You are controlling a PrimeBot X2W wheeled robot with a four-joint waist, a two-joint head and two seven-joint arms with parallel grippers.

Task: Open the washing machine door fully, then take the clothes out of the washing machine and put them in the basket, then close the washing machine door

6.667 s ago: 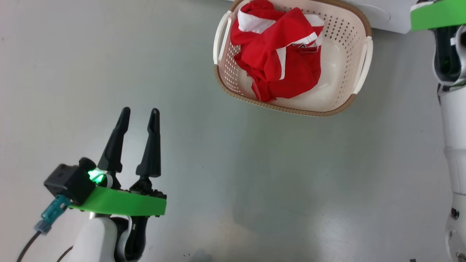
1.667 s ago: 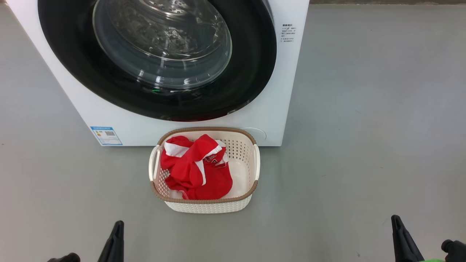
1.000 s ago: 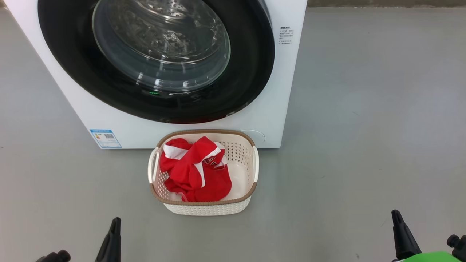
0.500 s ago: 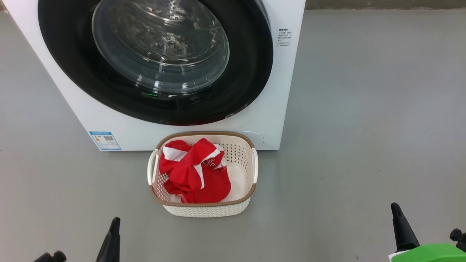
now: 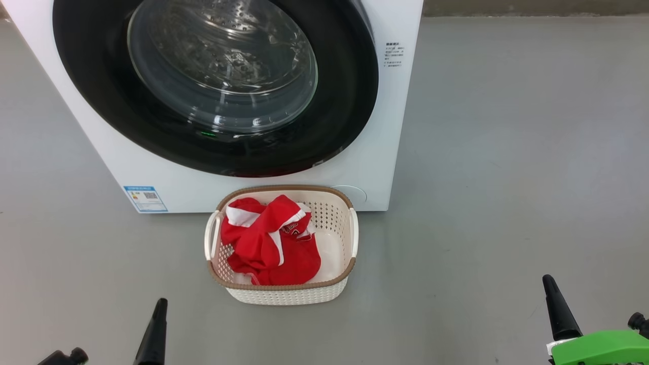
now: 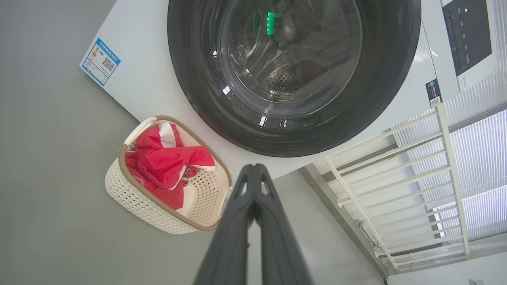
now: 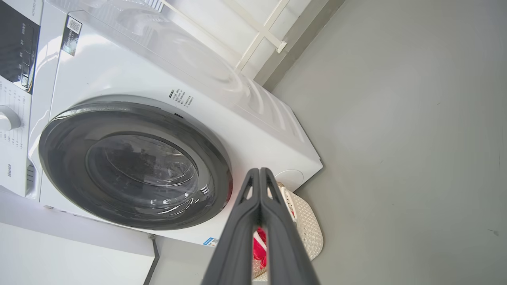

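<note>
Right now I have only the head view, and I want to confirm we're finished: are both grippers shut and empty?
Observer: The left gripper is shut in its wrist view, fingers pressed together, nothing between them.
Operator: And the right?
Observer: The right gripper is shut too, and empty.
Operator: My frame cuts off the washing machine door at its top. Closed there?
Observer: In the right wrist view its whole rim lies flat against the washing machine; no gap shows.

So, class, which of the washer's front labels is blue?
The bottom label, left of the basket; the top label, beside the door, is plain dark print.
</note>
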